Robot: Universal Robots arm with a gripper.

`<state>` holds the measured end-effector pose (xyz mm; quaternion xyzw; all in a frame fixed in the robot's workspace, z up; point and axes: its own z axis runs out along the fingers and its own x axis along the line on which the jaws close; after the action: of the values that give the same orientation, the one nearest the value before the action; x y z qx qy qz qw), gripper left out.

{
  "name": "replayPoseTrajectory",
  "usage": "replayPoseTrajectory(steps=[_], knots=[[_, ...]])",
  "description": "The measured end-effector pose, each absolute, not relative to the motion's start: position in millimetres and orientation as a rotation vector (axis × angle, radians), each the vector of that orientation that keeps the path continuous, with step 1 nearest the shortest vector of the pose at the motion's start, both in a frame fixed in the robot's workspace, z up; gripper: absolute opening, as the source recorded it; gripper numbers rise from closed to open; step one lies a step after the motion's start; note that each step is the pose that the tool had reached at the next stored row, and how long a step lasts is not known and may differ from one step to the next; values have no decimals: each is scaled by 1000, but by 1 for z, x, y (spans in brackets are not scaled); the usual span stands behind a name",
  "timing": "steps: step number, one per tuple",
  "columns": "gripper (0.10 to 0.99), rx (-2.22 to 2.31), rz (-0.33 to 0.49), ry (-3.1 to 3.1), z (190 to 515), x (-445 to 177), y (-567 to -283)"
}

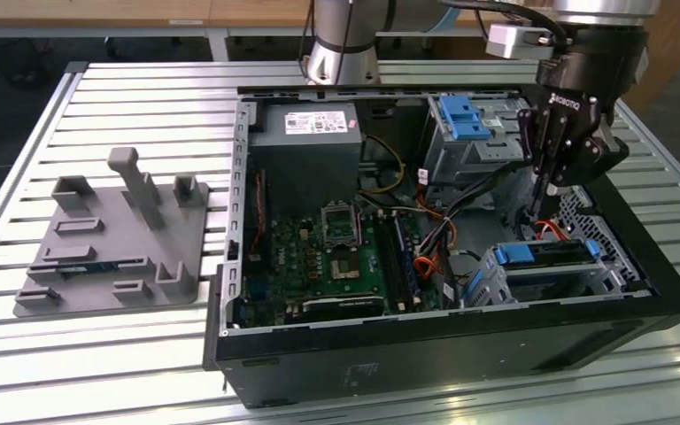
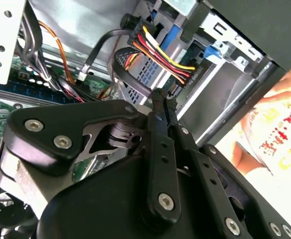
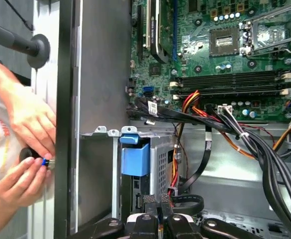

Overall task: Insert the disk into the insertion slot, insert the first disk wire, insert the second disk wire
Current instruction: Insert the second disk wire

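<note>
Exterior view, catalogued from its left to its right.

1. Grey fixture plate [image 1: 110,243] with upright pegs, flat on the slatted tabletop [image 1: 139,88], well apart from the work; presumably a parts holder.
2. Open computer case [image 1: 435,345], lying on its side so the interior faces up for access. Motherboard [image 1: 340,257] at the left of the cavity.
3. Blue-latched cage [image 1: 470,124] at the far right corner.
4. Insertion slot [image 1: 606,274] at the near right; the disk [image 1: 541,255] sits inside it, blue frame showing, apparently seated.
5. Gripper [image 1: 544,205], just beyond the slot, pointing down into the case. In the second wrist view the fingers [image 2: 161,107] are narrow, tips close together beside a multicoloured wire connector [image 2: 145,42]; whether they pinch anything cannot be told.
6. A person's hands [image 3: 28,149] in the first wrist view, outside the case wall.
</note>
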<state>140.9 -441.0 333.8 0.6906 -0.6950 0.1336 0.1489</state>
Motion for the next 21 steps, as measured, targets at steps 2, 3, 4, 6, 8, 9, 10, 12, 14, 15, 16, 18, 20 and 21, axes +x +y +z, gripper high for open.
replayPoseTrajectory(steps=[2,3,4,6,8,9,10,12,14,15,16,18,20,21], knots=[[145,1994,370,-2007,336,141,-444],[145,1998,365,-2010,337,141,-445],[145,1999,362,-2012,339,141,-446],[145,2000,358,-2015,340,141,-448],[145,1990,355,-2025,340,141,-448],[145,1983,353,-2031,340,141,-449],[145,1978,351,-2037,340,141,-449],[145,1976,346,-2043,340,141,-450],[145,1983,335,-2050,340,142,-453],[145,1988,327,-2055,340,143,-454],[145,1993,317,-2060,340,143,-456],[145,2005,296,-2072,340,144,-458],[145,2016,277,-2083,340,144,-460],[145,2020,271,-2086,340,144,-462]])
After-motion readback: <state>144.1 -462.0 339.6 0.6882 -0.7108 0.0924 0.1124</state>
